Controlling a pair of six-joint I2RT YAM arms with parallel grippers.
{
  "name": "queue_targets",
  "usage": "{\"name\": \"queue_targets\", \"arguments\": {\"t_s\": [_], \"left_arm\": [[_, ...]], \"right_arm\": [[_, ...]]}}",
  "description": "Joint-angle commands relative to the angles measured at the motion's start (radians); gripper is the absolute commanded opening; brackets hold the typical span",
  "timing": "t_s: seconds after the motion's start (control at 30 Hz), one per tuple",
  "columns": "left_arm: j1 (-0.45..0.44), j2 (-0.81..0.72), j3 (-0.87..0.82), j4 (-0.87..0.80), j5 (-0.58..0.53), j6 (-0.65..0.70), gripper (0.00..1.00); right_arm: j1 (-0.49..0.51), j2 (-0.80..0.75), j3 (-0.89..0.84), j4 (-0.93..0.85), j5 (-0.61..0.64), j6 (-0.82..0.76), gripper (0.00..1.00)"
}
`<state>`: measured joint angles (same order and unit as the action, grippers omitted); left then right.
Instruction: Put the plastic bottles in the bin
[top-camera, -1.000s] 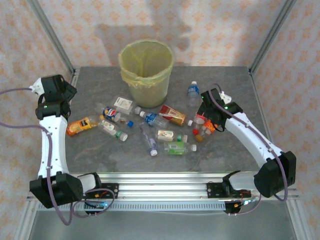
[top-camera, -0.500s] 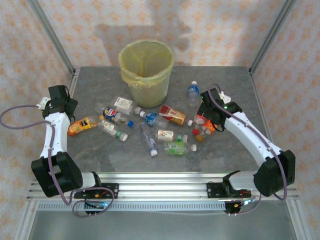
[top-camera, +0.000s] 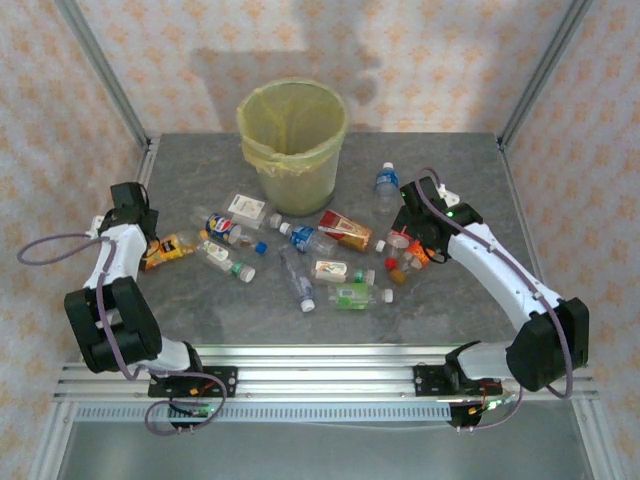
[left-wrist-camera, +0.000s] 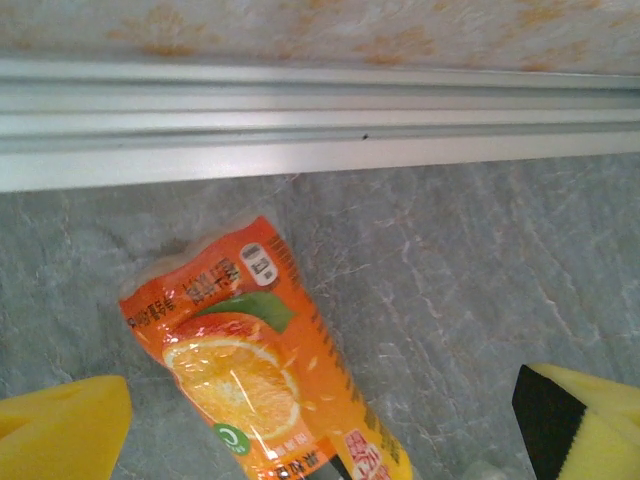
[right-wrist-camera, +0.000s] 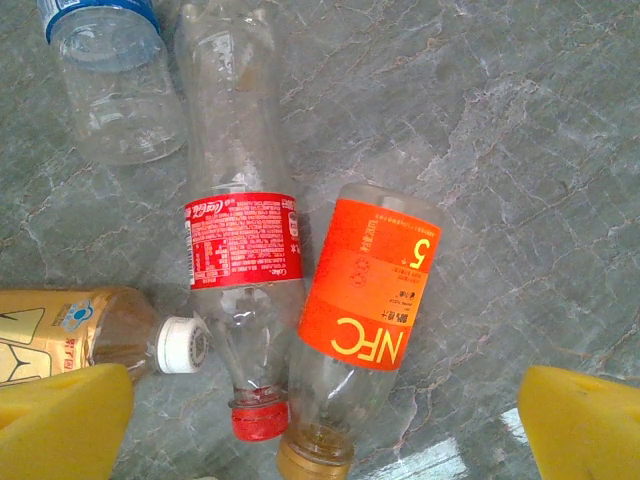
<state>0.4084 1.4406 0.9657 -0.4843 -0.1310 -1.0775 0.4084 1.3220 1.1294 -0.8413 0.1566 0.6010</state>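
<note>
Bin: the bin (top-camera: 293, 178) stood at the far middle of the table (top-camera: 200, 310), lined with a yellowish bag. No bottle could be made out inside it, though its bottom was out of sight.
Bottles: about a dozen plastic bottles (top-camera: 300, 280) lay scattered on the table nearer than the bin, spread from the left side to the right, all of them outside it.
Left gripper: the left gripper (left-wrist-camera: 320, 435) hovered at the left side with its jaws wide apart and nothing between them gripped. One yellow pad sat on either side of the orange juice bottle (left-wrist-camera: 262, 365), which lay flat near the aluminium rail (left-wrist-camera: 300, 120).
Right gripper: the right gripper (right-wrist-camera: 325, 425) hung over the cluster on the right, its jaws likewise spread and empty. Below it the red-labelled bottle (right-wrist-camera: 240, 240) and the NFC bottle (right-wrist-camera: 370, 290) lay side by side and touching, with a blue-labelled bottle (right-wrist-camera: 105, 70) and a tea bottle (right-wrist-camera: 75, 330) just beside them.
Done: by the look of it, nothing had yet reached the bin.
Left: every bottle remained to be picked up and carried over. Each arm seemed lined up for a first grasp, the left on the orange juice bottle, the right on one of the touching pair.
Risk: the touching pair on the right could make a clean single grasp awkward.
</note>
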Motion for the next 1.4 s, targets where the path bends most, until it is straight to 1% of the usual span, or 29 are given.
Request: {"name": "queue_targets", "arguments": {"t_s": [0.0,0.17,0.5,0.67,0.83,1.07,1.27,1.37], "left_arm": [[0.007,0.026,-0.021,0.056,-0.011,-0.112,1.0],[0.007,0.067,-0.039,0.09,-0.009,-0.16,1.0],[0.007,0.174,-0.021,0.113,-0.005,-0.185,1.0],[0.007,0.243,0.009,0.131,0.015,-0.187,0.99],[0.007,0.295,0.046,0.133,0.031,-0.195,0.92],[0.007,0.329,0.078,0.144,0.04,-0.218,0.85],[0.006,0.358,0.083,0.163,0.056,-0.255,0.74],[0.007,0.367,0.088,0.166,0.059,-0.262,0.65]], "right_arm": [[-0.008,0.013,0.026,-0.016,0.011,-0.007,0.99],[-0.008,0.025,0.035,-0.012,0.007,-0.005,0.99],[-0.007,0.031,0.033,-0.012,0.007,0.006,0.99],[-0.008,0.027,0.036,-0.019,0.009,0.009,0.99],[-0.008,0.026,0.029,-0.014,0.005,0.02,0.99],[-0.008,0.037,0.036,-0.016,0.006,0.017,0.99],[-0.007,0.053,0.05,-0.018,0.003,0.012,0.99],[-0.008,0.06,0.055,-0.019,0.003,0.01,0.99]]}}
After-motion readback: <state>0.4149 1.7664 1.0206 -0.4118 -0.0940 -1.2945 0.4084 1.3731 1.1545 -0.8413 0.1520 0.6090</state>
